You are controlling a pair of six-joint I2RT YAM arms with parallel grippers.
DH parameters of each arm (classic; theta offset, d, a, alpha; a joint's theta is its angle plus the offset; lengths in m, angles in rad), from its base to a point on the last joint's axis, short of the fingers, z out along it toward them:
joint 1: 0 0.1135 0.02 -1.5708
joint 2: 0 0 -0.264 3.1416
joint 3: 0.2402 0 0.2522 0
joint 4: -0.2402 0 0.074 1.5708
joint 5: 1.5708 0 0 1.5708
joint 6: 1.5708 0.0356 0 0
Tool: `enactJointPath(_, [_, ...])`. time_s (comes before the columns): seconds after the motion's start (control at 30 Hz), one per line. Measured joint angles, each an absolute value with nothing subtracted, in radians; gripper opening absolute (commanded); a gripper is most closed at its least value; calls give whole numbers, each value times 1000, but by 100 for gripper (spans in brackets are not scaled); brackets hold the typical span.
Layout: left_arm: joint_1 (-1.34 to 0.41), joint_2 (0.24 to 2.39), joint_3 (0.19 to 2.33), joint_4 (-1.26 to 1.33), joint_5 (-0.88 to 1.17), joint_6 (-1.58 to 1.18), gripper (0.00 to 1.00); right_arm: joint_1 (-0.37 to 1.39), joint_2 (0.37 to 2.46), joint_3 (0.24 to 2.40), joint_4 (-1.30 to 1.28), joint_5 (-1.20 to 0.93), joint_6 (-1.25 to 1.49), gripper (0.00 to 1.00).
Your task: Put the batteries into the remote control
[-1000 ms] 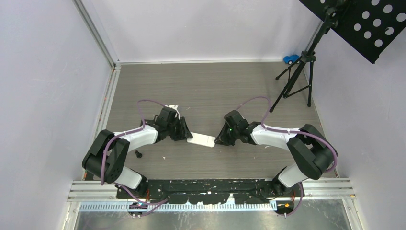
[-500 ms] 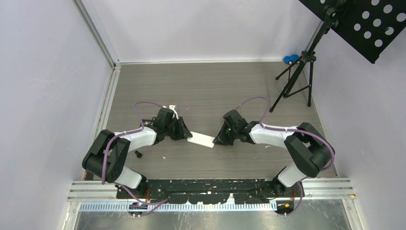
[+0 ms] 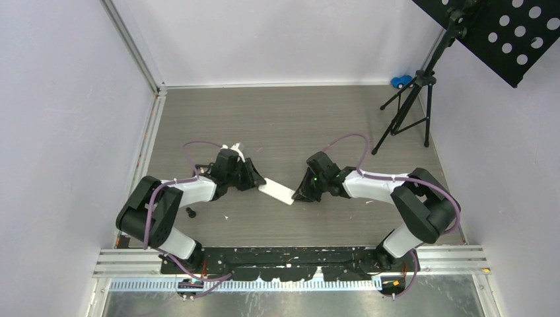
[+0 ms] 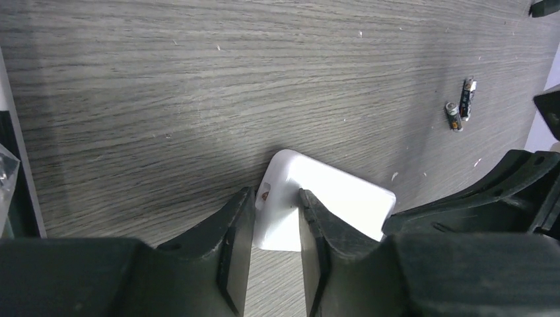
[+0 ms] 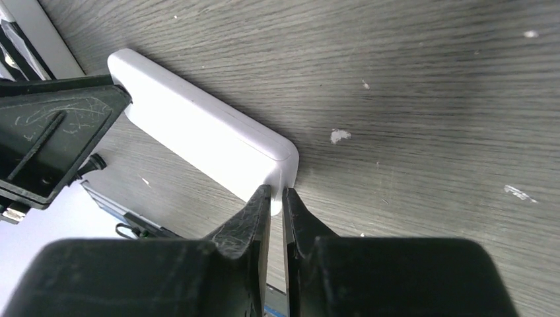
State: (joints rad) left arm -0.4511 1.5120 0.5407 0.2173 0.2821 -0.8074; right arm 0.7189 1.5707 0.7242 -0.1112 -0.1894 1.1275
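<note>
The white remote control (image 3: pixel 277 192) lies flat on the table between my two grippers. In the left wrist view my left gripper (image 4: pixel 276 199) is shut on one end of the remote control (image 4: pixel 337 198), a finger on each side. The right gripper (image 5: pixel 277 196) has its jaws almost together, pinching the thin lower edge at the rounded corner of the remote control (image 5: pixel 198 125). Two batteries (image 4: pixel 459 107), thin dark cylinders with silvery ends, lie side by side on the table beyond the remote, apart from both grippers.
A small black knob (image 3: pixel 191 212) lies near the left arm's base. A small white piece (image 3: pixel 238 146) is fixed on the left wrist. A black tripod stand (image 3: pixel 403 119) and a blue toy (image 3: pixel 399 82) are at the far right. Walls enclose the table.
The left jaws have closed a little on the remote. Its left end has swung slightly away from the bases, and both wrists have shifted a little with it.
</note>
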Motion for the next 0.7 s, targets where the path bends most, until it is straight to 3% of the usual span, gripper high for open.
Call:
enactJointPath(0.2, [-467,1507,570,176,293,-808,58,743,1491,725,-128,-127,1021,48])
enactJointPath(0.3, [-469,1501,616,90,305,-795,68,744,1388,744,-168,-113,932,78])
enactJointPath(0.37, [-462,1489,643,17,308,-778,78,744,1338,772,-196,-109,871,80])
enactJointPath(0.43, [-444,1466,672,-64,305,-762,89,744,1318,814,-220,-109,802,65])
enactJointPath(0.47, [-434,1451,690,-107,297,-751,94,744,1317,831,-226,-109,771,63])
enactJointPath(0.53, [-416,1414,731,-183,272,-729,99,746,1330,870,-245,-104,702,74])
enactJointPath(0.7, [-382,1324,839,-354,173,-665,100,763,1425,958,-284,-47,521,96])
